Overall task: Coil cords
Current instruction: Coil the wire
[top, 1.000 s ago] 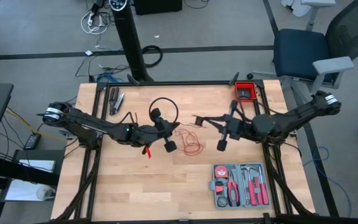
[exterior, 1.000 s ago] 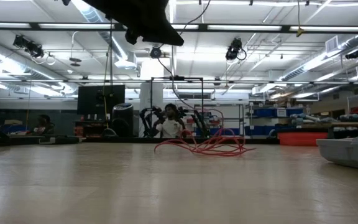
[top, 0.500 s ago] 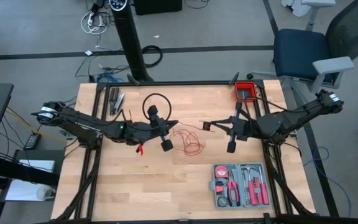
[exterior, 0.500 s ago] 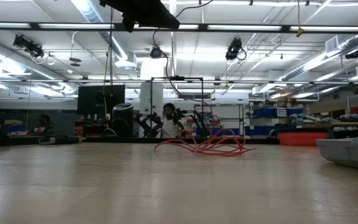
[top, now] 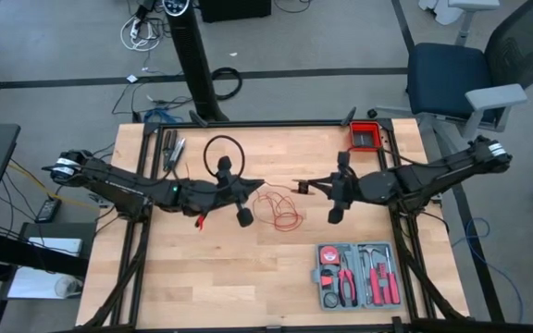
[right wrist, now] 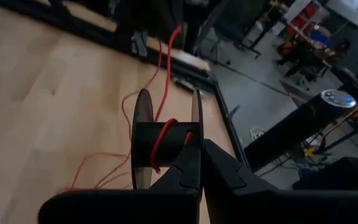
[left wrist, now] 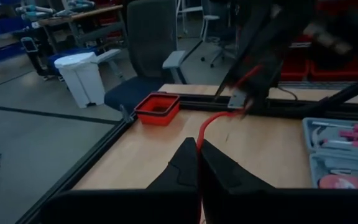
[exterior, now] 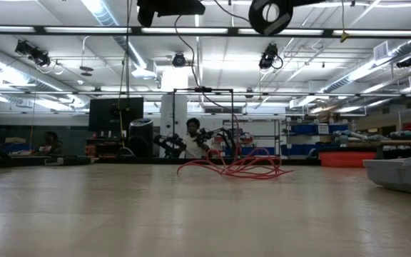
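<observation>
The thin red cord lies mostly as a loose tangle (top: 278,209) on the wooden table's middle; the low view shows the tangle (exterior: 232,168) resting flat. One strand rises from it to a small black spool (right wrist: 160,146), which has a few red turns on its core. My right gripper (right wrist: 199,163) is shut on the spool, above the table just right of the tangle. My left gripper (left wrist: 199,155) faces it from the left, shut on the cord. In the left wrist view the strand (left wrist: 211,119) curves from my fingers to the spool (left wrist: 240,99). My left gripper pinches a single strand of the red cord (left wrist: 199,138) between its two fingertips, coming nearly level from the table's left. The strand bows gently on toward the spool, clear of the table. My right gripper grips the spool by the rim of one flange (right wrist: 196,124), pinched between the two fingers, coming from the table's right and slanting a little down. The spool is lifted clear, its axis across the fingers.
A grey tool case (top: 357,275) with red-handled tools lies open at the near right. A red bin (top: 366,137) sits at the far right corner, and some tools (top: 172,150) lie at the far left. A black cable loop (top: 220,151) arches over my left arm.
My left gripper has risen and drawn slightly toward the table's left, keeping its hold on the cord. My right gripper has rolled at the wrist, tipped downward and sunk a little with the spool. The tangle on the table has kept its place.
</observation>
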Controlling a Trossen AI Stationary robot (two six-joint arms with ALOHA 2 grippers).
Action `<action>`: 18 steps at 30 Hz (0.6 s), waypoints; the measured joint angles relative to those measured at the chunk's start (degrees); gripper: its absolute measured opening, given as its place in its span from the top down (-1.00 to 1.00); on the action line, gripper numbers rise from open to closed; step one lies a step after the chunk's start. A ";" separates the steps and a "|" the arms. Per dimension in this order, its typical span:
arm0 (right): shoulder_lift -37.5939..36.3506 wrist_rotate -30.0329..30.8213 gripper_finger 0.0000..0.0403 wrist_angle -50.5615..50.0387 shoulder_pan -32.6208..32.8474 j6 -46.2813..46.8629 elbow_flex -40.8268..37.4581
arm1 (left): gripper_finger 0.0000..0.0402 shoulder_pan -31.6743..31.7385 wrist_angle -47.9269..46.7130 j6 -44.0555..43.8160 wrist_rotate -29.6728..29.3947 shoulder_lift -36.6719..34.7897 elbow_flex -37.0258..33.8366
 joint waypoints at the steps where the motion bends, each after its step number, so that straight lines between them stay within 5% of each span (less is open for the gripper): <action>1: 0.44 -0.44 1.00 -0.26 -0.34 -0.02 0.00 | 0.99 -0.05 0.27 0.00 0.06 0.00 0.00; 8: 4.94 -0.38 1.00 0.38 -3.63 -0.26 0.00 | 0.99 -0.37 2.58 -0.04 0.75 0.04 0.00; 18: 12.56 9.86 1.00 14.99 -7.68 -0.50 0.00 | 0.99 -0.44 4.13 -3.10 3.84 0.56 0.06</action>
